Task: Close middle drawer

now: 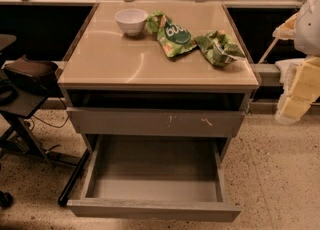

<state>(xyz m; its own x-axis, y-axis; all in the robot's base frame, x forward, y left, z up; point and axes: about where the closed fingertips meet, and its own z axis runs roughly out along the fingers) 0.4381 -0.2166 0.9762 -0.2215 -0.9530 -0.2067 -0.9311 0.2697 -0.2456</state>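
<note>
The middle drawer (152, 210) is pulled far out at the bottom of the grey cabinet. Its plain grey front faces me and its empty grey box interior (155, 166) shows. Above it, the drawer front with small pale scratch marks (155, 122) stands a little out from the cabinet, with a dark gap over it. My gripper (298, 91) hangs at the right edge of the view, level with the cabinet top and apart from the drawer, to its upper right. It holds nothing that I can see.
A white bowl (131, 21) and two green snack bags (172, 34) (218, 48) lie on the cabinet top (110, 64). A black chair with a bag (27, 74) stands at the left. A black leg (74, 180) slants down beside the drawer's left side. The floor is speckled.
</note>
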